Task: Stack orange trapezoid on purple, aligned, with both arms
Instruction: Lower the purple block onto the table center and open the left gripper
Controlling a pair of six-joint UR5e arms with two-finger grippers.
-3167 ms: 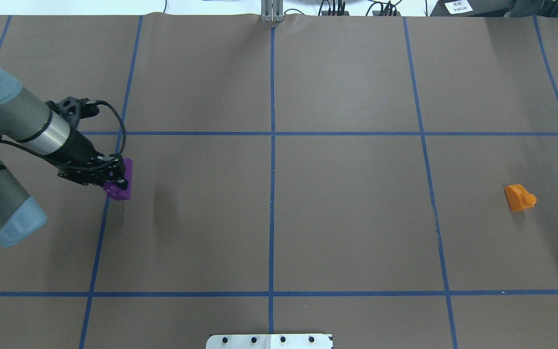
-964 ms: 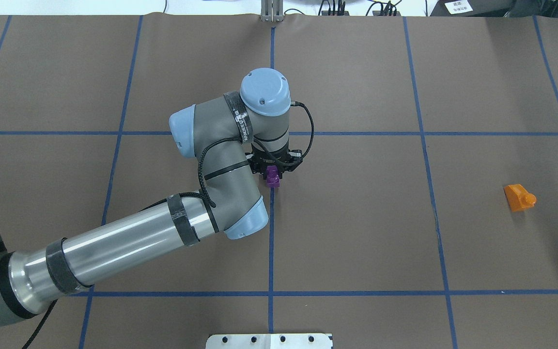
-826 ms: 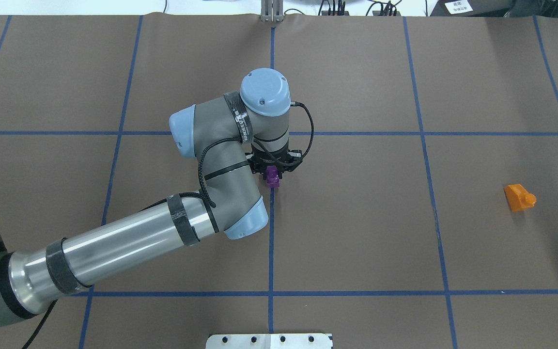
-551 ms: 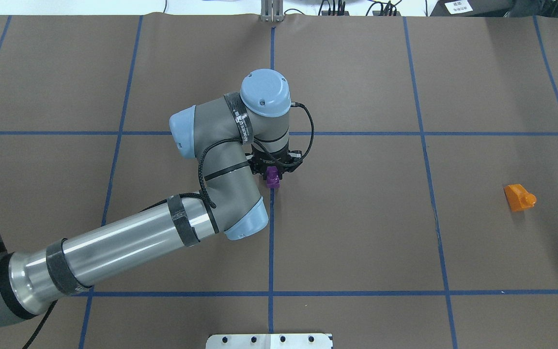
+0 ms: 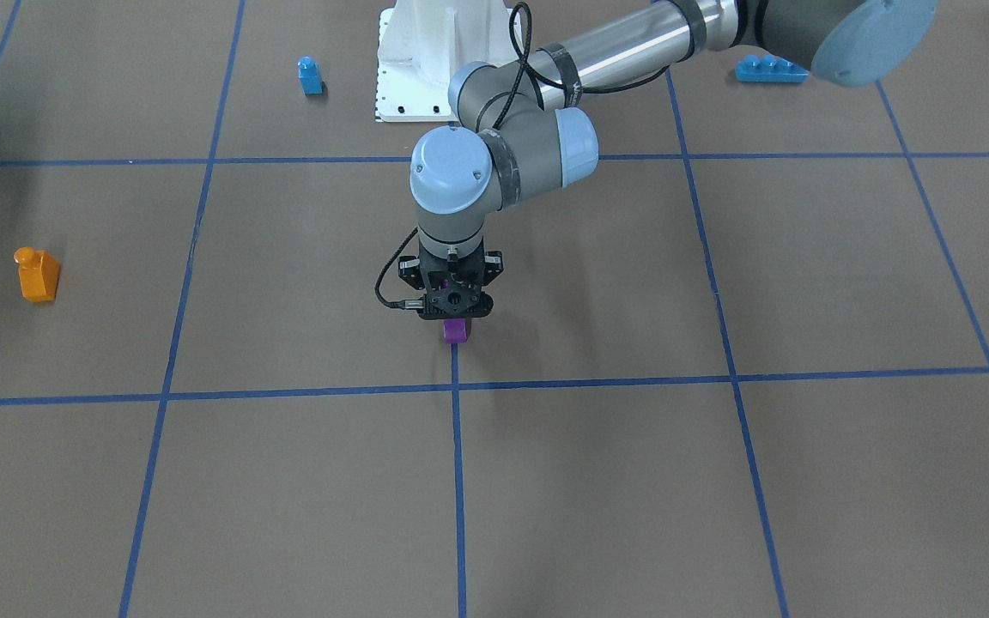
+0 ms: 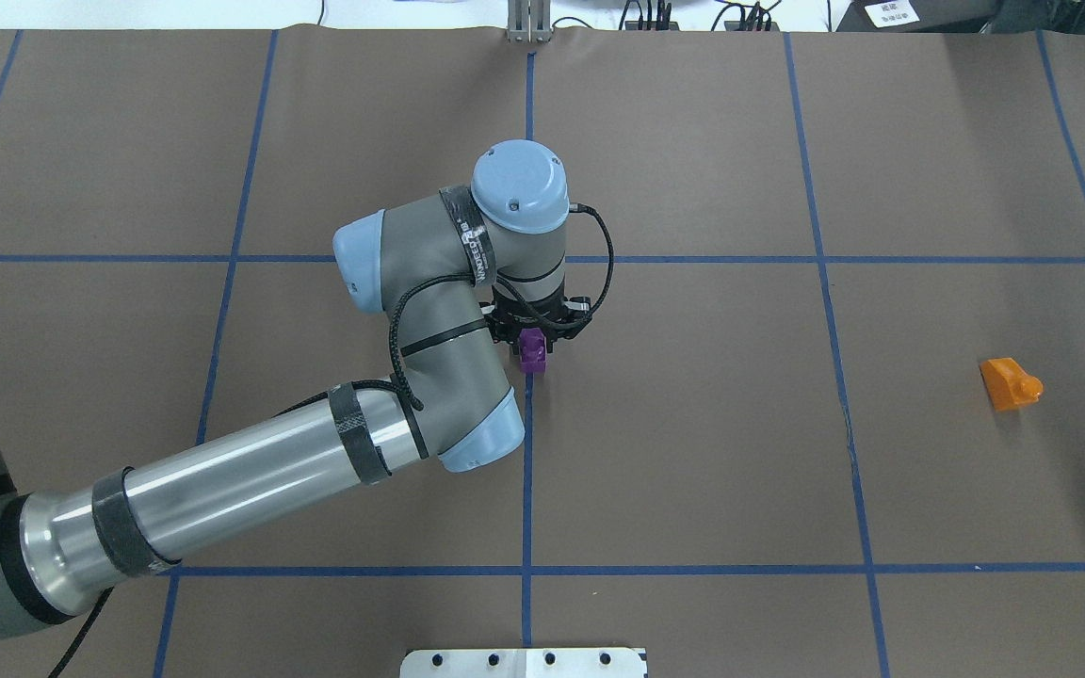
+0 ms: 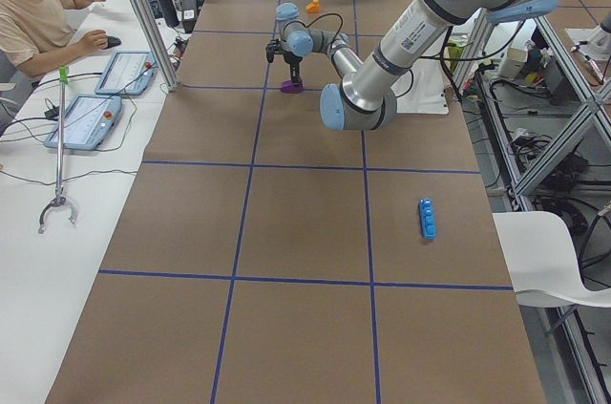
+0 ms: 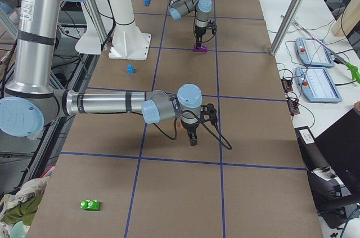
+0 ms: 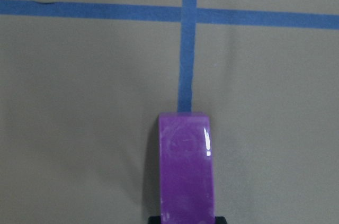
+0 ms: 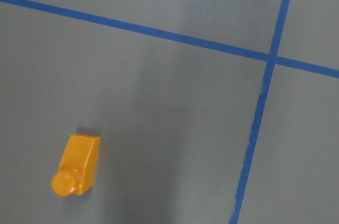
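The purple block (image 6: 532,351) is at the table's middle, on the blue centre line, lying at or just above the surface. It also shows in the front view (image 5: 457,330) and fills the lower middle of the left wrist view (image 9: 186,168). My left gripper (image 6: 534,331) points straight down and is opening around it. The orange trapezoid (image 6: 1011,383) lies alone far to the right, stud sideways; it shows in the right wrist view (image 10: 77,166) too. My right gripper (image 8: 192,138) shows only in the exterior left and right views, hanging over the table; I cannot tell its state.
A small blue single-stud block (image 5: 310,75) and a long blue brick (image 5: 771,69) lie near the robot's white base plate (image 5: 391,94). A green block (image 8: 90,205) lies at the table's right end. An operator (image 7: 38,12) sits beside the table.
The left arm carried the purple block from the left side to the table's centre. In the last half second the arm and block shifted slightly. The orange trapezoid has not moved.
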